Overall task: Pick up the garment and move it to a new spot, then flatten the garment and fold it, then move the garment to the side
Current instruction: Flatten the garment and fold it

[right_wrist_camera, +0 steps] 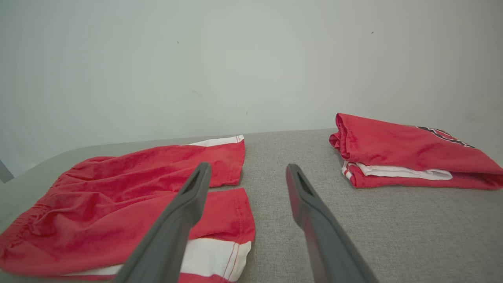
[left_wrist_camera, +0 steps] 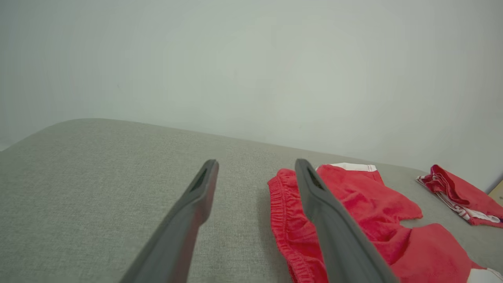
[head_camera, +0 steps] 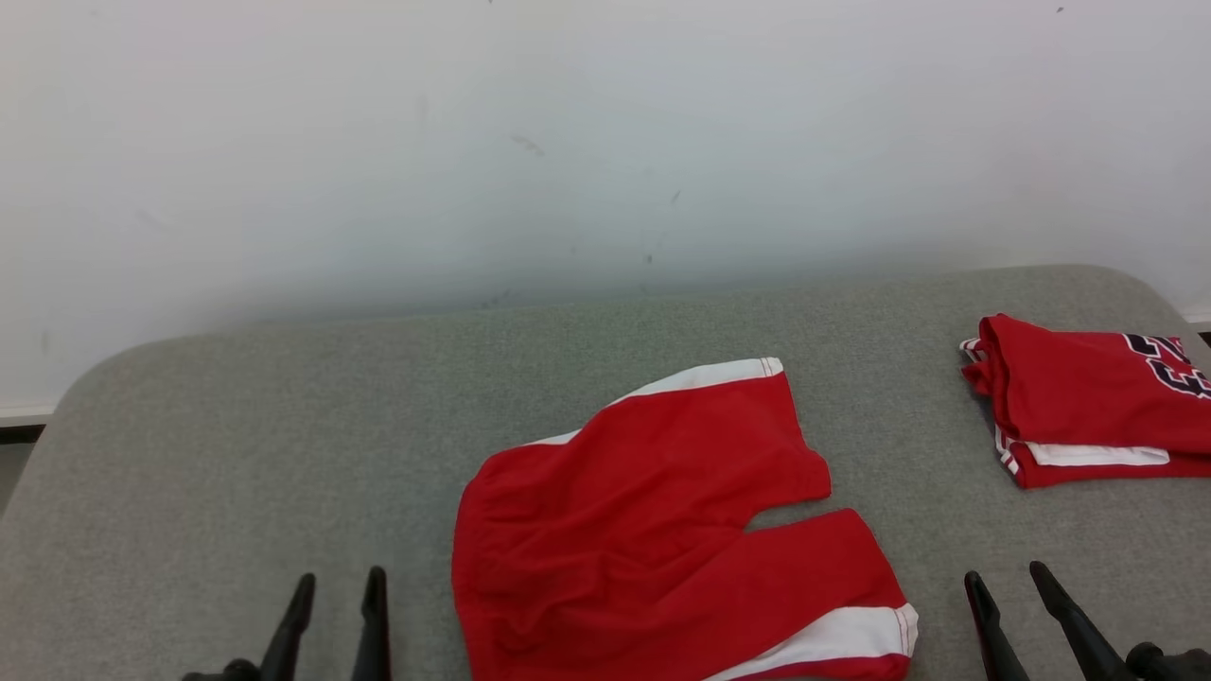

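A pale, lightly scuffed wall [head_camera: 568, 142] stood behind a grey, fabric-covered desk [head_camera: 236, 426] with rounded far corners. The garment [head_camera: 643, 530], a pair of red shorts with white bands at the leg hems, lay spread out and unfolded near the middle of the desk, close to the robot, its nearest part cut off by the bottom of the head view. Its gathered elastic waistband [left_wrist_camera: 281, 212] faced the robot's left and its two legs pointed to the robot's right, parted by a narrow wedge of bare desk. The farther leg slanted toward the wall and the nearer leg lay along the front. The cloth was wrinkled around the waist and not quite flat. Well apart from it, at the far right of the desk, lay a folded red jersey [head_camera: 1088, 397] with white trim and dark lettering, partly cut by the edge of the head view. The left gripper [head_camera: 341, 579] hung at the lower left, near the waistband side of the garment and apart from it, its two dark fingers standing wide with nothing between them. The right gripper [head_camera: 1008, 573] hung at the lower right, beyond the white hem of the nearer leg. In the right wrist view it pointed at the bare stretch of desk between garment and jersey, its fingers likewise spread wide and empty.
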